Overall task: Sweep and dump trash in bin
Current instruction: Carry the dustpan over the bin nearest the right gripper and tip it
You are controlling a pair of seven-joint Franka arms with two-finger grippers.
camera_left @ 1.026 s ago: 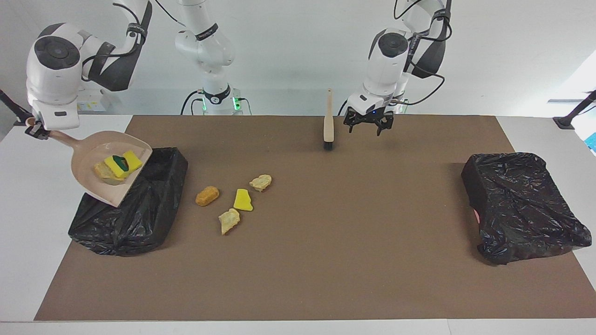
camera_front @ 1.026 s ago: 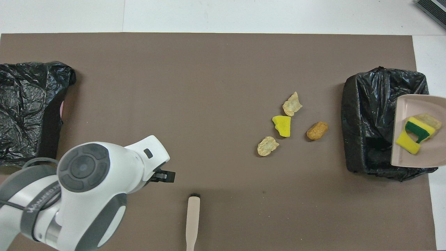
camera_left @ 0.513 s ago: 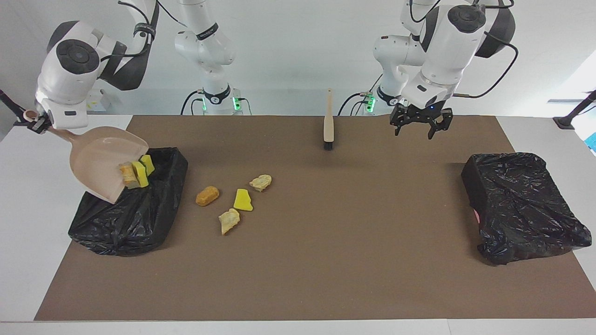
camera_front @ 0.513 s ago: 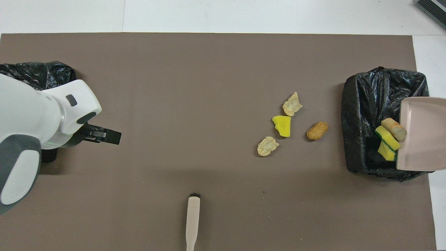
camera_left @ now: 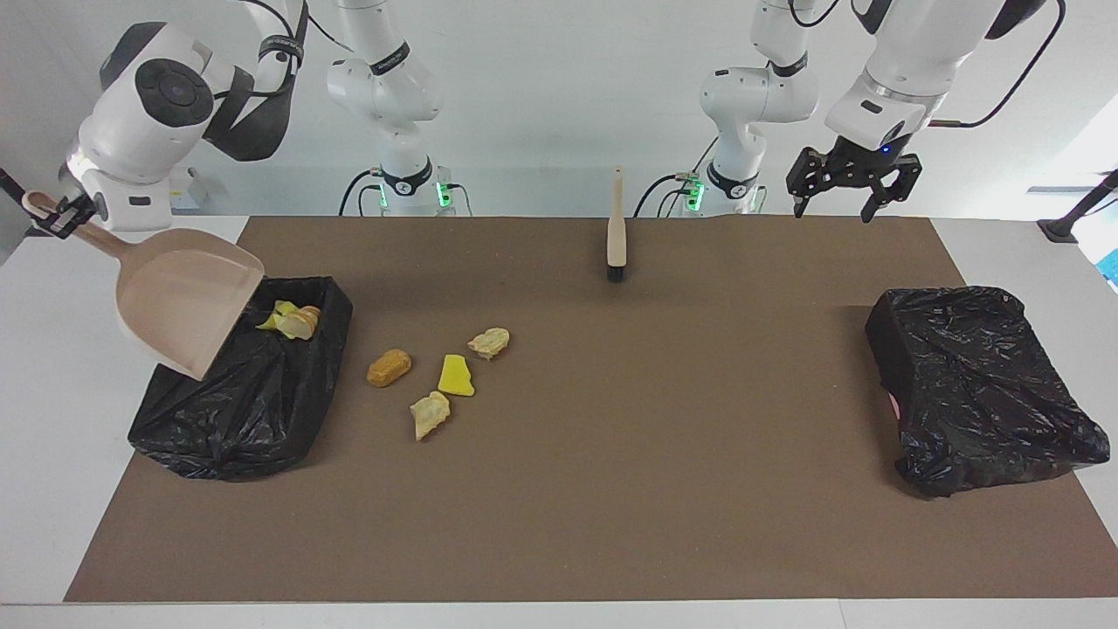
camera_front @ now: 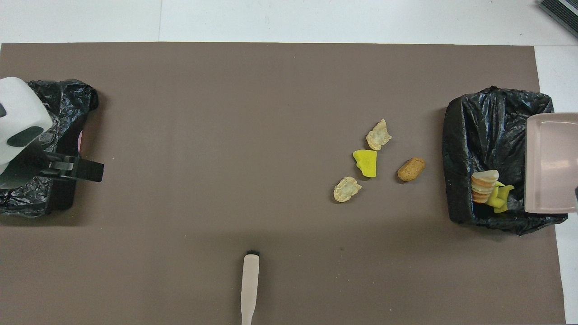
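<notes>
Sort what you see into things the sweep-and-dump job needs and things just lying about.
Job: dustpan in right gripper; bin under it; dumped trash; four loose lumps; brush.
Idle: second bin; left gripper, open.

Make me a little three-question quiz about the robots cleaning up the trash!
1. How many trash lumps lie on the brown mat?
2. True or false: the dustpan is tipped over the bin at the right arm's end.
3. Which gripper holds the dustpan: A) left gripper B) right gripper?

Key: 1. Four. 2. True. 3. B.
</notes>
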